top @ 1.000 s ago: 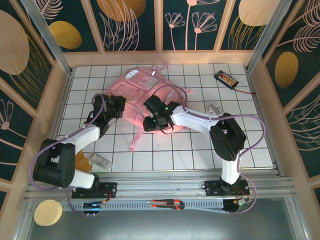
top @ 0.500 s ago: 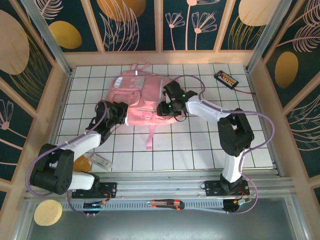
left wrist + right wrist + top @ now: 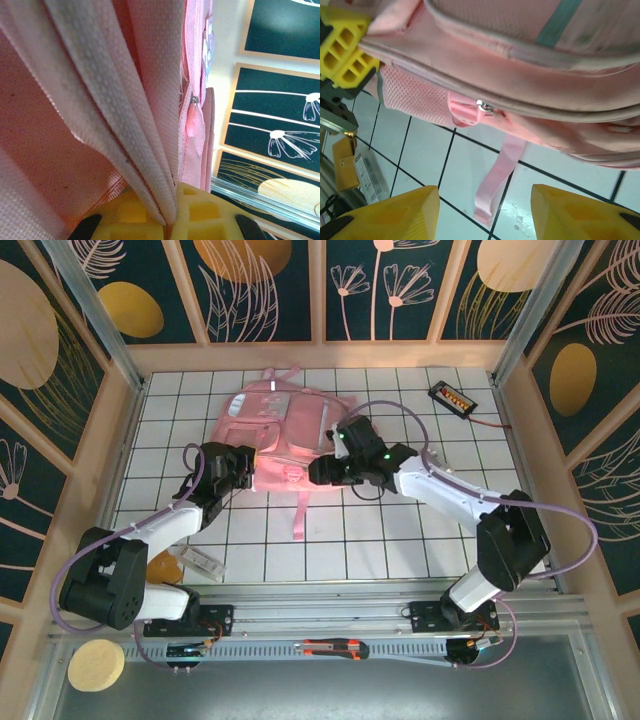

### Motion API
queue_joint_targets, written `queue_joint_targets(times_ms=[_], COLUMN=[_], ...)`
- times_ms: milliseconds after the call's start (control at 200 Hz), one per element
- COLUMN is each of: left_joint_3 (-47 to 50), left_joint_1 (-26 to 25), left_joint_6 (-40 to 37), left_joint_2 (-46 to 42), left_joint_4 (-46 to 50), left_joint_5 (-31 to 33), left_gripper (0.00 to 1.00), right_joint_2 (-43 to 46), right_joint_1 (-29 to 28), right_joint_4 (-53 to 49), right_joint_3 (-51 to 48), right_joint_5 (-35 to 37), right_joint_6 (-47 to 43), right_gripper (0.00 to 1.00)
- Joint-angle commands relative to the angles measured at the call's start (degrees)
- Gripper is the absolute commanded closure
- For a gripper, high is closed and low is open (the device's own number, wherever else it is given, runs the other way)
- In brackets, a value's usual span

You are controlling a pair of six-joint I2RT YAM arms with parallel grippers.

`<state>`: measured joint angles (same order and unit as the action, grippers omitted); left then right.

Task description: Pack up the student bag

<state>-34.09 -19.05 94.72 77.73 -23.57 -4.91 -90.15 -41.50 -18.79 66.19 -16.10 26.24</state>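
Note:
The student bag (image 3: 285, 430) is a big pink backpack lying flat at the back middle of the tiled table, with one strap (image 3: 303, 515) trailing toward me. My left gripper (image 3: 240, 462) is at the bag's near-left edge. In the left wrist view a fold of the bag's pink fabric (image 3: 125, 100) is pinched where the yellow fingers (image 3: 200, 215) meet, so the left gripper (image 3: 172, 222) is shut on it. My right gripper (image 3: 325, 468) hovers over the bag's near edge. It (image 3: 485, 210) stands open with only tiles and the strap (image 3: 500, 170) between its fingers, below a zipper pull (image 3: 482, 106).
A black device (image 3: 452, 397) with a cable lies at the back right. A clear packet (image 3: 200, 562) and an orange item sit by the left arm's base. A box cutter (image 3: 335, 648) rests on the front rail. Wooden walls enclose the table.
The bag has swung round and shifted toward the back, now lying flatter. My right gripper has opened wider and its arm has swung out to the right. The left gripper stays clamped on the fabric.

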Motion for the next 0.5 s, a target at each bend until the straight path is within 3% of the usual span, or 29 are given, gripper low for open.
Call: queue_joint_targets(times_ms=[0, 495], left_joint_3=[-2.73, -3.39], left_joint_1=[-1.08, -1.92], left_joint_6=[1.76, 2.01], left_joint_2=[-1.76, -1.76], left_joint_4=[-2.31, -0.95], left_joint_5=[-1.34, -1.18], left_gripper=[1.00, 1.00], right_joint_2=[-3.04, -12.44], right_joint_1=[-0.95, -0.86], right_joint_4=[5.67, 12.49], right_joint_3=[-0.88, 1.61], right_joint_5=[-2.29, 3.08], right_joint_6=[1.14, -1.84], right_gripper=[0.48, 0.45])
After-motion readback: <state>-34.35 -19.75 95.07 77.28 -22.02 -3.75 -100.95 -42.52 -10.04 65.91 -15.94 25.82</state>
